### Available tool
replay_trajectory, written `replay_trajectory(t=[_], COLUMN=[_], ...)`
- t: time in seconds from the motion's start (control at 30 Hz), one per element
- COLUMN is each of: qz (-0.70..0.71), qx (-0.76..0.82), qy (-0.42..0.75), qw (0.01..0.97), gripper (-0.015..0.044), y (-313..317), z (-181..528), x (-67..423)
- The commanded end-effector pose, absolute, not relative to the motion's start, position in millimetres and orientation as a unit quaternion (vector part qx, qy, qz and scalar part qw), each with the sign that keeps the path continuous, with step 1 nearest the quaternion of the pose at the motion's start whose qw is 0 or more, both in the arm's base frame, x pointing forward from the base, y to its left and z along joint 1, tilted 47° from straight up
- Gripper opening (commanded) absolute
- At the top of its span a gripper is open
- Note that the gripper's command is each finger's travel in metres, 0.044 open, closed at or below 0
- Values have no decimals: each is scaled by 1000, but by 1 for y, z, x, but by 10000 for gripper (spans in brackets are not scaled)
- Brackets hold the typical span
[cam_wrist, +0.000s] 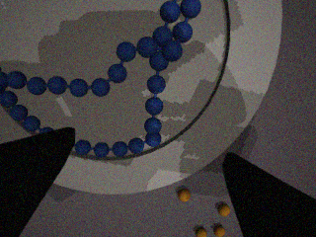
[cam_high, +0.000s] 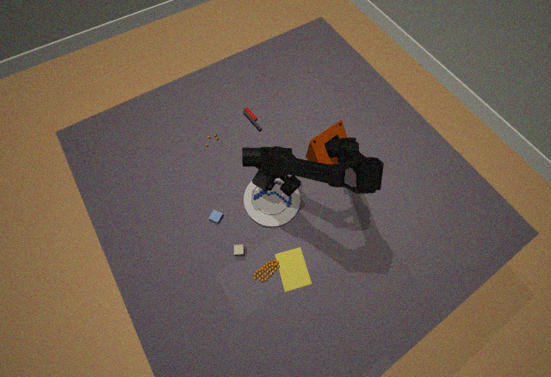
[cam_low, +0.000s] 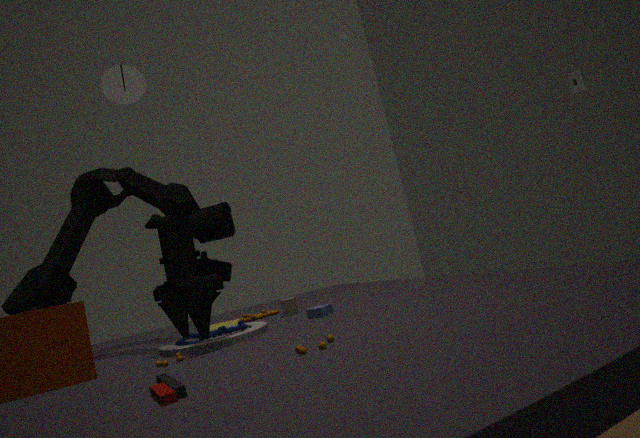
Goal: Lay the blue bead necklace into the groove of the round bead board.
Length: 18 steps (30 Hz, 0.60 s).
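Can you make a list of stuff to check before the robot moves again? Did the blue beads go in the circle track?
1. Gripper open, holding nothing: ok.
2. Blue bead necklace lying on the round bead board: ok.
3. Whole necklace in the groove: not ok; only the bottom run follows it, the rest crosses the middle.
4. Beads bunched near the top: not ok.
5. Loose orange beads off the board: ok.

The 1 black arm (cam_high: 311, 169) rises from its base, bends at a high elbow and folds down so the wrist points straight at the surface. Its gripper (cam_low: 192, 327) hangs low with the tips close to the surface, jaws spread wide and holding nothing. In the wrist view the 2 dark fingers sit at opposite lower corners.
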<state>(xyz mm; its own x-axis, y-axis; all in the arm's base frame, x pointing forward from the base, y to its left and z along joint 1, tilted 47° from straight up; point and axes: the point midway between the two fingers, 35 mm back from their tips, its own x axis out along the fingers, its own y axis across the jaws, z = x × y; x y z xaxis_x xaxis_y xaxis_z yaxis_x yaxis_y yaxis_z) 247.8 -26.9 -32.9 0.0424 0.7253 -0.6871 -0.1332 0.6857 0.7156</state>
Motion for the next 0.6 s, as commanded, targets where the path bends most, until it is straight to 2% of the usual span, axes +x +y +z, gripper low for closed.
replay_trajectory(t=[0.0,0.03,0.43,0.57], qz=[316,316,359,359], qx=[238,238,188,188], qy=[616,616,592,592], qw=[681,681,696,696], gripper=[440,440,125,120], y=[-27,-27,-48,-40], z=[-33,-33,-8,-16], x=[248,248,258,259])
